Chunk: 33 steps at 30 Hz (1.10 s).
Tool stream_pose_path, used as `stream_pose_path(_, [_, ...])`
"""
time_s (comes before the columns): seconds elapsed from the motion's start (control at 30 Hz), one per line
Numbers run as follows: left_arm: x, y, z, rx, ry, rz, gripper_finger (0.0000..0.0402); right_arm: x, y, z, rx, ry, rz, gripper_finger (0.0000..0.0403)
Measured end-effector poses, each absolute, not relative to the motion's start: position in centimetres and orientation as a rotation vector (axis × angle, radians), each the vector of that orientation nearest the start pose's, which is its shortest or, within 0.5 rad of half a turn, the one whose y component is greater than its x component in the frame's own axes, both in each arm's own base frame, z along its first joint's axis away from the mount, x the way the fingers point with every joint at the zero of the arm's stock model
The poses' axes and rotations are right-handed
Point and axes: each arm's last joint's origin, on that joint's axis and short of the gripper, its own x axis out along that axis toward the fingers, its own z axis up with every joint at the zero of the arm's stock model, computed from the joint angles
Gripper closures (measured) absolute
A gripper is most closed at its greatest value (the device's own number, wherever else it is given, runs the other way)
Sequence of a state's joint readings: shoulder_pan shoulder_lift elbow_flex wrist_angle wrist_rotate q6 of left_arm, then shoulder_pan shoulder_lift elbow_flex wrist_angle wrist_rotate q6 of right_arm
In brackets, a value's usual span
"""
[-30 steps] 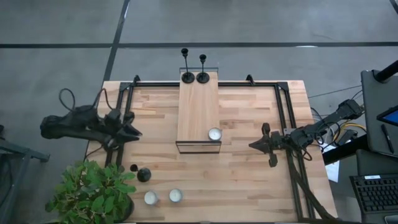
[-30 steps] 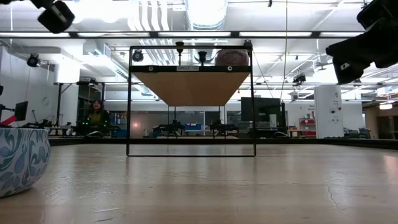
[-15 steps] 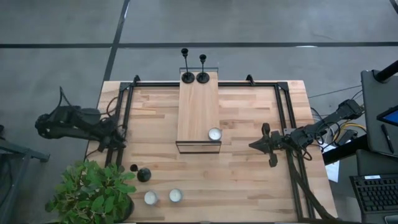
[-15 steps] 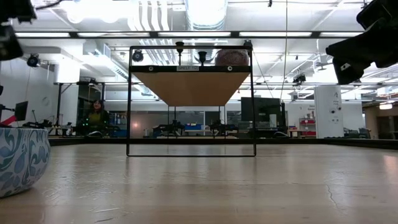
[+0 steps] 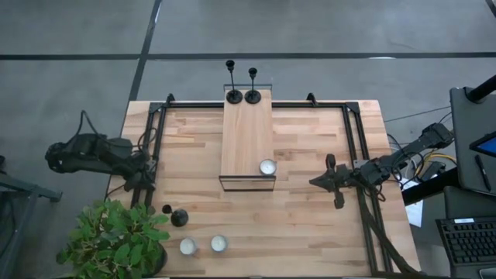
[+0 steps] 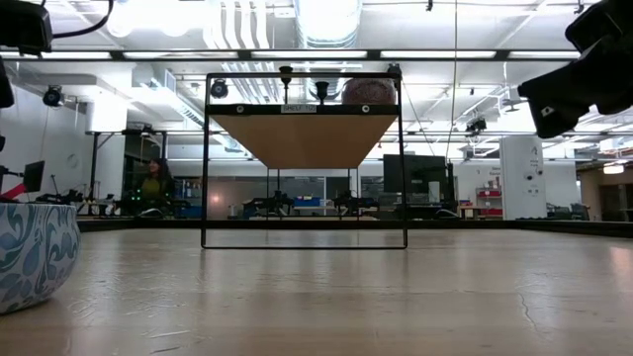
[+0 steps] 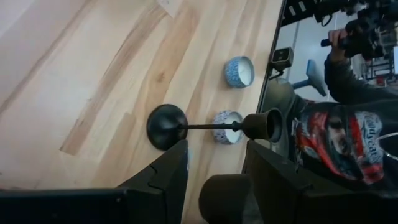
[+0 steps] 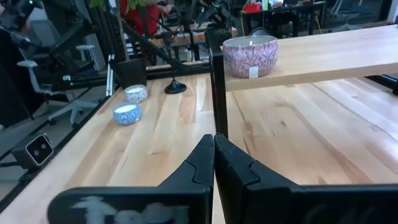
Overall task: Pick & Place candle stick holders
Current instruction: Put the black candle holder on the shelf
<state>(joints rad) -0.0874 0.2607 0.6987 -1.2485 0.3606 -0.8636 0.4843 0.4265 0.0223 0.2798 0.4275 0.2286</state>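
Two black candle stick holders (image 5: pixel 233 94) (image 5: pixel 253 95) stand on their round bases at the far end of a raised wooden shelf (image 5: pixel 247 132). A third holder (image 5: pixel 178 216) stands upright on the table near the front left; it also shows in the left wrist view (image 7: pixel 166 126). My left gripper (image 5: pixel 142 169) is open and empty at the table's left edge, its fingers (image 7: pixel 171 171) pointing toward that holder from some way off. My right gripper (image 5: pixel 316 180) is shut and empty right of the shelf, above the table.
A patterned candle jar (image 5: pixel 267 167) sits on the shelf's near end. Two small patterned candle jars stand at the front. A potted plant (image 5: pixel 116 240) fills the front left corner. Black frame rails (image 5: pixel 353 132) run along both sides. People show beyond the table.
My left gripper has drawn back toward the table's left edge, still open and empty. The holders and candles have stayed in place.
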Motion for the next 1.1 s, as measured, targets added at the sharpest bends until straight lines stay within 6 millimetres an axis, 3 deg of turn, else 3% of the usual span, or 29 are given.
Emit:
stream_pose_path(0.47, [3.5, -1.6, 24.0, -0.690, 0.995, -0.230, 0.0248, 11.4, 4.7, 15.7, 0.161, 0.145, 0.049, 0.0394])
stream_pose_path(0.77, [5.6, -2.0, 21.4, -0.723, 1.000, -0.350, 0.0259, 11.4, 4.7, 15.7, 0.159, 0.145, 0.049, 0.0394])
stream_pose_path(0.93, [6.1, -2.2, 19.3, -0.760, 1.096, -0.381, 0.0259, 11.4, 4.7, 15.7, 0.158, 0.144, 0.049, 0.0394])
stream_pose_path(1.1, [7.0, -2.4, 19.0, -0.796, 1.054, -0.429, 0.0259, 11.4, 4.7, 15.7, 0.142, 0.144, 0.050, 0.0394])
